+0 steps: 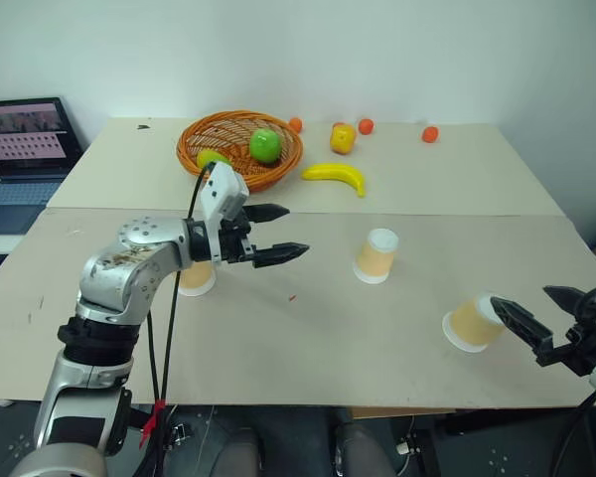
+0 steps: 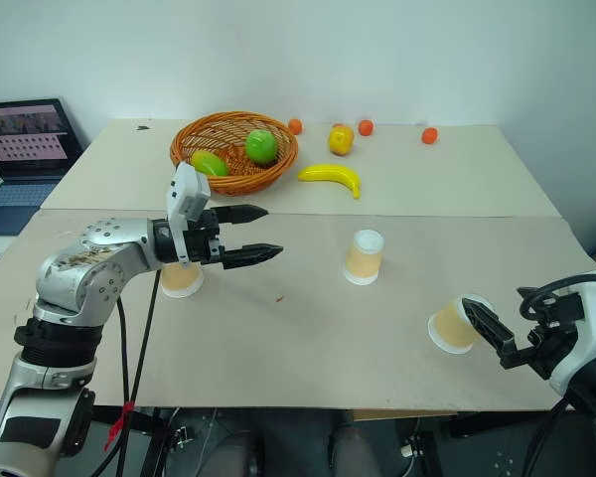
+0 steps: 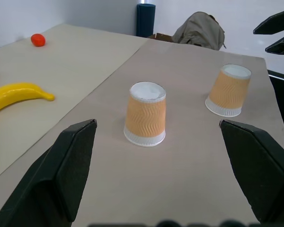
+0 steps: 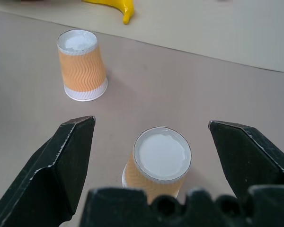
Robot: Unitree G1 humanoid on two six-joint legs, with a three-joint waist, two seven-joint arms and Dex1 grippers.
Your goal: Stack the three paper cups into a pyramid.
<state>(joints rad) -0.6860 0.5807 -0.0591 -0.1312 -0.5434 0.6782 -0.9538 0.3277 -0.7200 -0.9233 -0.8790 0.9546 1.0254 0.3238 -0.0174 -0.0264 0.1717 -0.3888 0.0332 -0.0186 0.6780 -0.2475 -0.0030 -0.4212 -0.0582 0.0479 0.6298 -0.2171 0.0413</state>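
Note:
Three paper cups stand upside down on the near tabletop, apart from each other. One cup [image 1: 196, 278] sits at the left, partly hidden behind my left forearm. The middle cup [image 1: 377, 255] stands alone, and in the left wrist view this cup [image 3: 145, 115] lies ahead between the fingers. My left gripper [image 1: 296, 231] hovers open above the table, pointing right toward it. The right cup [image 1: 474, 323] sits near the front edge. My right gripper [image 1: 521, 296] is open just to the right of that cup [image 4: 158, 163], not touching it. No pyramid stands.
A wicker basket [image 1: 211, 134] with a green apple [image 1: 265, 145] sits at the back. Beside it lie a banana [image 1: 338, 176], a yellow-orange fruit [image 1: 343, 138] and small oranges [image 1: 430, 134]. A laptop [image 1: 25, 139] stands off the table's left.

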